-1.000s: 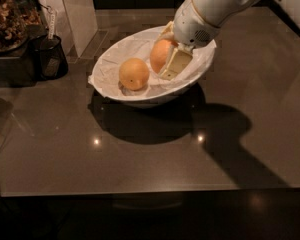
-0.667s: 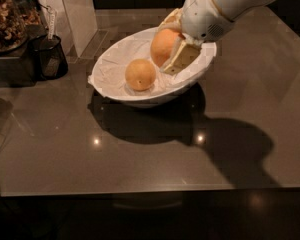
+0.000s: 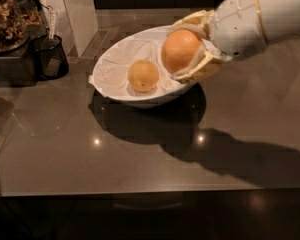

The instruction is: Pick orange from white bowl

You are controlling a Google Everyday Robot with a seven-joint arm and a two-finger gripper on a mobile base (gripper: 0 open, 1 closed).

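Orange [image 3: 181, 50], reddish, smooth-skinned and round, sits clamped in the gripper [image 3: 179, 51] at the right side of the large glossy white oval bowl [image 3: 140, 100], about level with the rim. It reads as a plain ball, with no long axis to call and no stem end showing, so which way it points cannot be told. Whether its underside touches the crumpled white paper lining [image 3: 115, 64] cannot be told either.

The pale yellow fingers [image 3: 192, 19] wrap the fruit, one arching over the top, the other cupped beneath and resting across the bowl's right rim. The jaws are closed firmly onto the orange. The bulky white arm [image 3: 260, 14] comes in from the upper right edge and slopes slightly down to the left, so the fingers point left into the bowl.

A paler yellow-orange fruit with a small dark spot [image 3: 143, 75] lies in the middle of the lining, just left of the held orange and apart from it. The bowl stands on a dark glossy countertop [image 3: 140, 154]. A black mesh cup [image 3: 50, 56] stands well off to the left.
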